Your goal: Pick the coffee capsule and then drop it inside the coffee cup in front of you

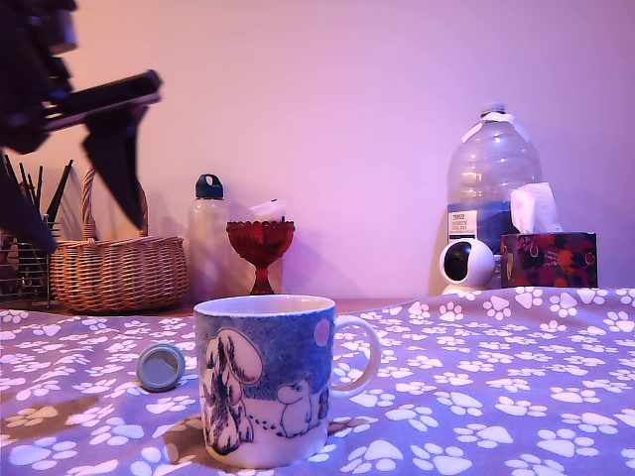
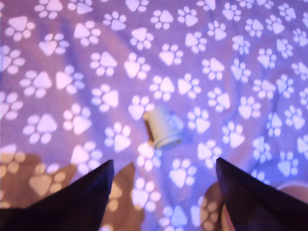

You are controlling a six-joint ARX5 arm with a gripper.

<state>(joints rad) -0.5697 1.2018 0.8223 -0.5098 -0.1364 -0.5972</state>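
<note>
The coffee capsule lies on its side on the paw-print cloth, just to the exterior view's left of the coffee cup. That cup is a blue mug with white cartoon figures, standing upright near the front with its handle toward the exterior view's right. My gripper hangs high at the exterior view's upper left, well above the capsule, open with nothing between its dark fingers. In the wrist view the capsule shows pale and tapered on the cloth, beyond and between my gripper's spread fingertips.
Along the back stand a wicker basket, a utensil rack, a clear bottle with a dark cap, a red glass goblet, a small white camera, a large water jug and a tissue box.
</note>
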